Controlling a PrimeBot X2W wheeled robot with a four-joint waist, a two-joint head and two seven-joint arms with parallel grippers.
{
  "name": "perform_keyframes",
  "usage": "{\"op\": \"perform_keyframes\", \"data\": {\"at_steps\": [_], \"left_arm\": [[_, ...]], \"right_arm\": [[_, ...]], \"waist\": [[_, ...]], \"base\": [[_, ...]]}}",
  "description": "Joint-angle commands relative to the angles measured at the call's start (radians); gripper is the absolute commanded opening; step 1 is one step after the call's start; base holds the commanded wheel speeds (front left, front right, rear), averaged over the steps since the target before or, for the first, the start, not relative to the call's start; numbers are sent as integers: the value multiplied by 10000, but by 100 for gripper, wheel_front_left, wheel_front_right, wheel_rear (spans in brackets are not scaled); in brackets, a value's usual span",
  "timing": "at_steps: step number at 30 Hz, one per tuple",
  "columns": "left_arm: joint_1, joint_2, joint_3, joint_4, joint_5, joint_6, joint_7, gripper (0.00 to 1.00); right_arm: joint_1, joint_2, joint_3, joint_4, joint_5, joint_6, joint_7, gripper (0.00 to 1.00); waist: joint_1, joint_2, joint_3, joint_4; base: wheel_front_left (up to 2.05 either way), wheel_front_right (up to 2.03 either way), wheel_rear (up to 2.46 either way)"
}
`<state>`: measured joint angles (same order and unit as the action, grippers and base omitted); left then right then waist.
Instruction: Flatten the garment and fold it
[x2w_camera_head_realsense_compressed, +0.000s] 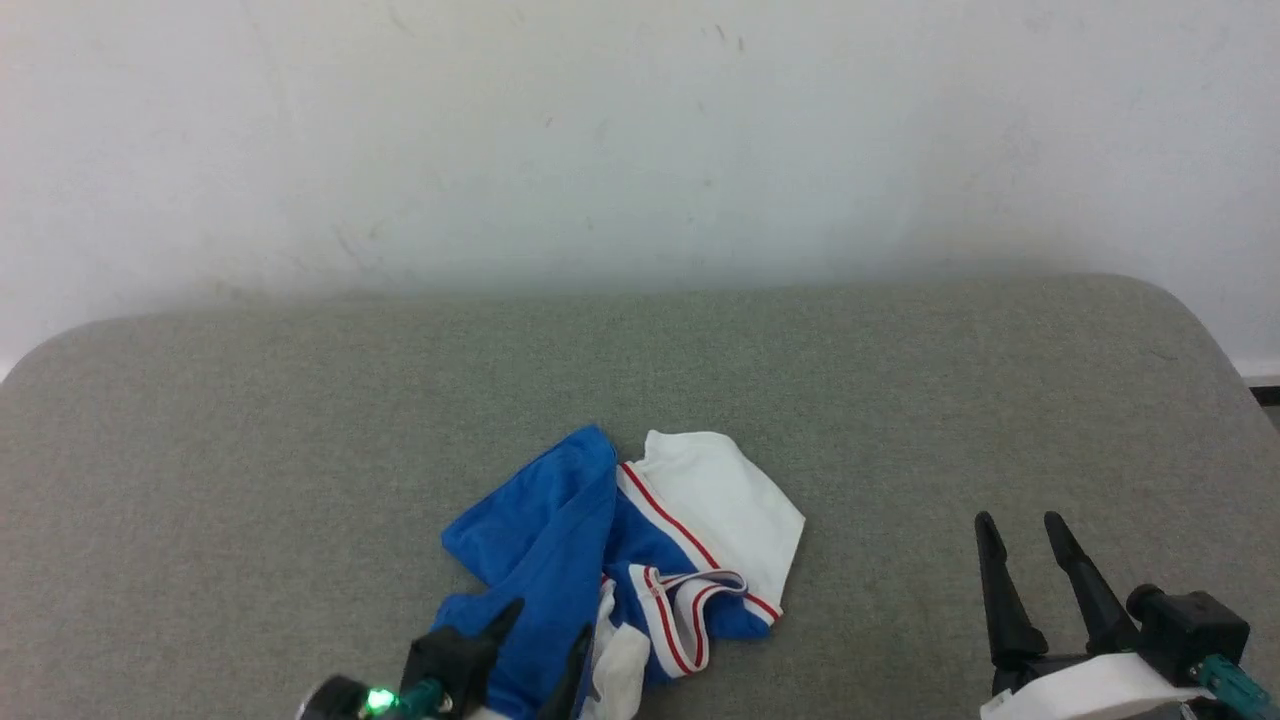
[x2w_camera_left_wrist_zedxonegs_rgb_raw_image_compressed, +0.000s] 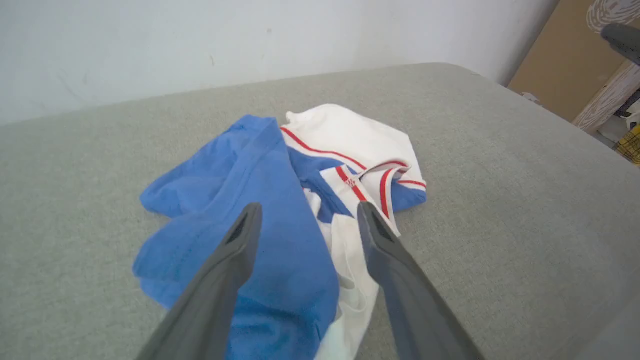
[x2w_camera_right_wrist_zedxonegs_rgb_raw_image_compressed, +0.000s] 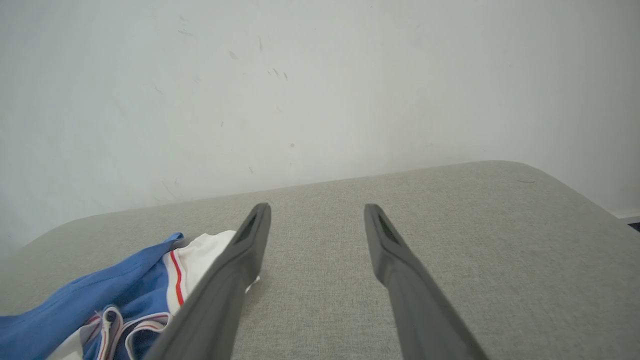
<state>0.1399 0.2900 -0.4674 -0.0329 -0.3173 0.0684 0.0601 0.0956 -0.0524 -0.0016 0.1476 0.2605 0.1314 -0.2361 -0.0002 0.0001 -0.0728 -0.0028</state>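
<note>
The garment (x2w_camera_head_realsense_compressed: 560, 540) lies bunched on the table (x2w_camera_head_realsense_compressed: 900, 400), toward its front edge and a little left of the middle. The wall (x2w_camera_head_realsense_compressed: 640, 130) stands right behind the table. The left gripper (x2w_camera_head_realsense_compressed: 550, 617) is over the near part of the garment, at the front edge. The right gripper (x2w_camera_head_realsense_compressed: 1018, 520) is over bare table, well to the right of the garment and apart from it. A board (x2w_camera_left_wrist_zedxonegs_rgb_raw_image_compressed: 565, 55) stands past the table's right end.
</note>
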Motion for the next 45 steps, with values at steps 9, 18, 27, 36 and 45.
{"op": "perform_keyframes", "data": {"at_steps": [9, 18, 27, 36, 45], "left_arm": [[-3295, 633, 267, 767, -134, -966, 1969, 100], [-5258, 765, 431, 4386, -947, -1500, 4052, 100], [-5680, 725, -289, 6818, -1792, -1908, 6465, 39], [-6168, 1359, 483, 6169, -1869, -1249, 3955, 0], [-5096, 2642, 3167, 5526, -2649, 852, 1799, 0]], "right_arm": [[-110, 22, 147, -332, -81, -7, 171, 100], [-450, 22, 185, -277, 25, -7, 73, 100], [-783, 22, 328, -16, 144, -7, -69, 100], [-767, 22, 245, 183, 208, -7, -168, 100], [-705, 22, 243, 122, 140, -7, -196, 100]], "waist": [[2, -1, 430, -78], [2, -1, 1207, -799], [2, -1, 1478, -1153], [2, -1, 1367, -1007], [2, -1, 1339, -733]], "base": [[0, 0, 0], [0, 0, 0], [0, 0, 0], [0, 0, 0], [0, 0, 0]]}}
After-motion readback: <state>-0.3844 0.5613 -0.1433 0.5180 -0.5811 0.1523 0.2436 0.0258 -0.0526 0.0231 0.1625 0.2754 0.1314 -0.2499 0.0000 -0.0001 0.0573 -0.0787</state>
